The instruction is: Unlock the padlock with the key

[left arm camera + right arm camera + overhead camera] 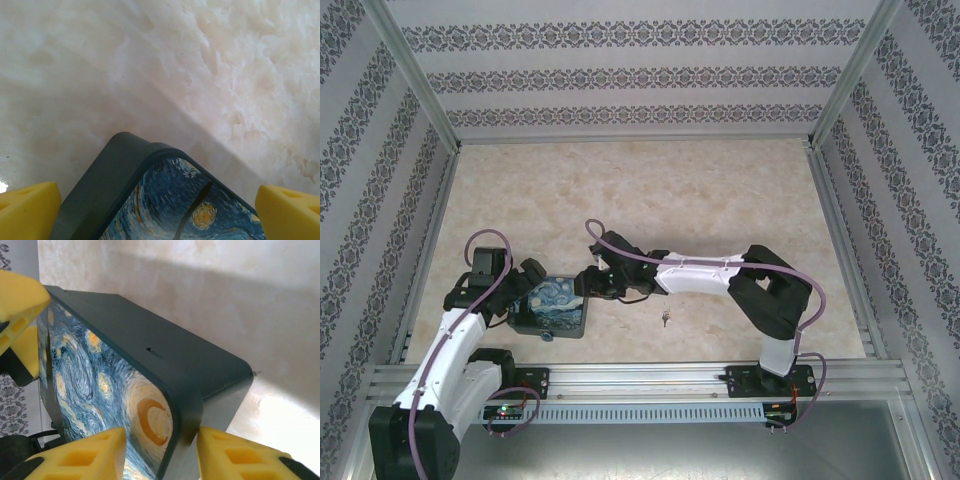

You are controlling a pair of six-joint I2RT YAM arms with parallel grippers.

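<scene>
The key (666,320), tiny and grey, lies loose on the table to the right of the painted box (554,306). A small silvery speck at the box's near edge looks like the padlock (548,337). My left gripper (524,290) is open and straddles the box's left corner (150,190), its yellow pads wide on either side. My right gripper (588,283) straddles the far right corner (200,390). Its right pad (240,455) is against the silvery side. Its left pad (85,457) hangs over the painted lid, with a gap still showing.
Patterned walls (380,200) on metal posts close in the left, right and back. A metal rail (640,378) runs along the near edge by the arm bases. Bare marbled tabletop (720,200) stretches behind and right of the box.
</scene>
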